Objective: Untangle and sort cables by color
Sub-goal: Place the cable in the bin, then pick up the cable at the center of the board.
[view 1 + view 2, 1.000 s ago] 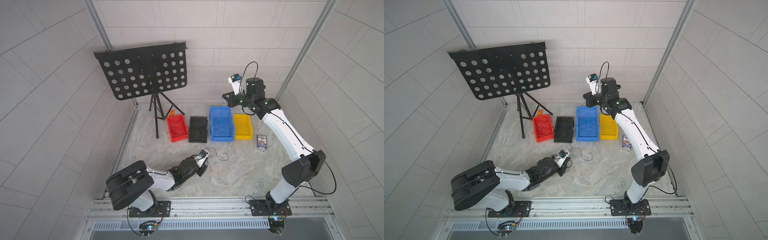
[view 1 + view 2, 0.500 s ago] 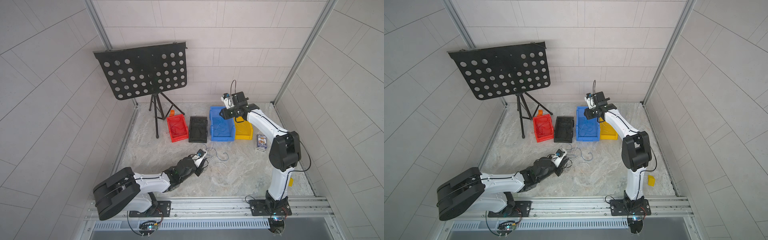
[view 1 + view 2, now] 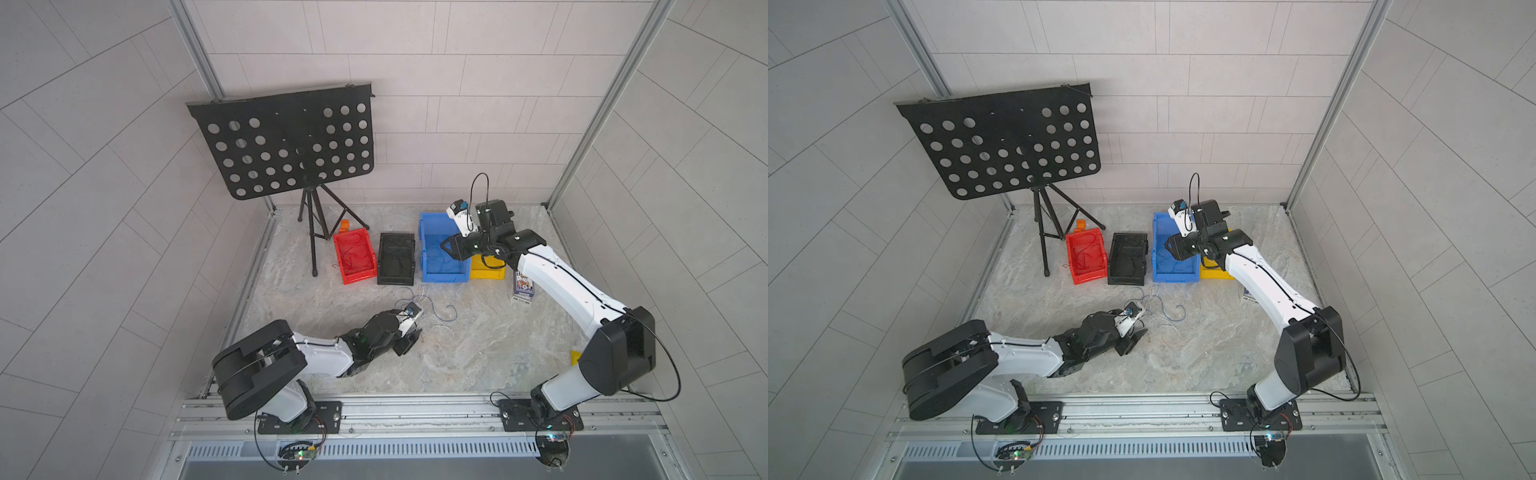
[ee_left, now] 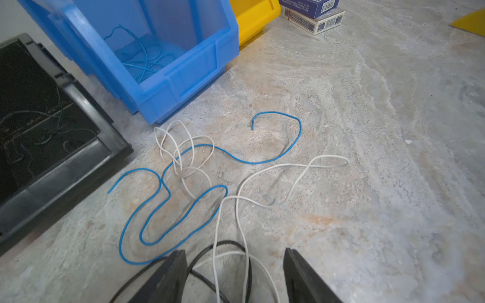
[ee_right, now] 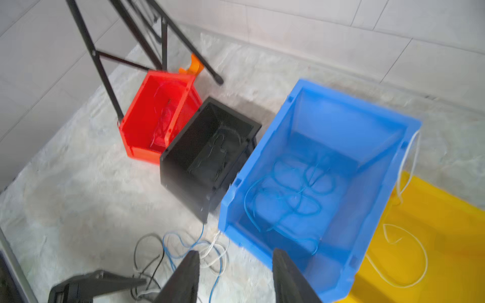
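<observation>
My left gripper (image 4: 233,252) sits low, fingers spread astride white and black strands of the loose cables (image 4: 248,163), placed, I judge, to pinch one. Blue loops lie just ahead. My right gripper (image 5: 236,251) hangs spread and empty over the blue bin (image 5: 328,110), one of four bins. The strands are too tangled to count.

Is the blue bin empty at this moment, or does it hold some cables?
Not empty. The blue bin holds several blue cables, lying in loose loops on its floor; both wrist views show them.

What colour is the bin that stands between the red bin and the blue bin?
Black. The bin shows best in the right wrist view.
</observation>
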You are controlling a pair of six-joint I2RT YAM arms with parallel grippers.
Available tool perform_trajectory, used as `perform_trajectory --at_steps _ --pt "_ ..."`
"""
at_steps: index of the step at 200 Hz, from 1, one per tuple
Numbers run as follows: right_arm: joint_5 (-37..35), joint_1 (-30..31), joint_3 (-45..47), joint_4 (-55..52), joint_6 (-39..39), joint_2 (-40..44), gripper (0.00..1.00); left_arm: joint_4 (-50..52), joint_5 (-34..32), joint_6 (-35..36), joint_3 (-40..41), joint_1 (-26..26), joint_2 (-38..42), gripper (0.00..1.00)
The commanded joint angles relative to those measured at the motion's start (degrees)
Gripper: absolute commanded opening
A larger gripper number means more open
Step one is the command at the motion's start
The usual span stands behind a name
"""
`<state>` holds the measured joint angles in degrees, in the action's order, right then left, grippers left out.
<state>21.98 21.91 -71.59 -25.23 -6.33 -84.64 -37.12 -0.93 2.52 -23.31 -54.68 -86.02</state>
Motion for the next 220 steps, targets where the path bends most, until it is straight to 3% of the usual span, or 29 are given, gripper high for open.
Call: perform_trajectory --at_steps 1,20,61,70,85,160,174,187,195,220 --pt "0.7 4.2 12.9 4.9 -4.1 4.3 0.53 -0.2 2.0 3.7 -3.8 1.3 -3.7 0.55" --pt "1.5 6.7 19.3 9.8 -5.4 6.8 0.54 -1.4 3.9 5.7 -5.5 2.8 -8.4 0.36" --pt "6.4 8.0 21.2 18.8 -9.2 1.2 0.52 -3.2 4.2 3.9 -2.7 4.2 -8.7 0.39" --pt "6.8 8.5 21.2 20.6 -10.0 -0.4 0.53 -1.4 4.7 4.0 -3.4 4.4 -8.8 0.29" --pt "6.2 8.9 21.0 23.1 -11.6 -3.3 0.54 0.9 6.9 4.0 -5.1 5.0 -9.8 0.00" --pt "2.4 11.2 18.2 26.6 -12.6 -14.9 0.52 -1.0 9.5 1.3 0.5 5.1 -5.6 0.00" --pt "1.5 11.1 16.8 26.7 -12.3 -17.3 0.42 -2.2 9.9 0.3 1.7 5.1 -5.1 0.00" --pt "-0.1 11.0 16.2 27.2 -11.9 -17.9 0.13 -2.8 9.1 -1.0 2.9 5.1 -4.2 0.00" --pt "-1.2 11.0 16.7 28.2 -11.6 -17.3 0.00 -2.7 7.8 -1.8 3.5 5.1 -3.8 0.00" --pt "-5.6 11.6 18.7 26.3 -10.1 -10.0 0.00 -3.8 2.5 -3.9 4.7 5.2 -4.5 0.00"
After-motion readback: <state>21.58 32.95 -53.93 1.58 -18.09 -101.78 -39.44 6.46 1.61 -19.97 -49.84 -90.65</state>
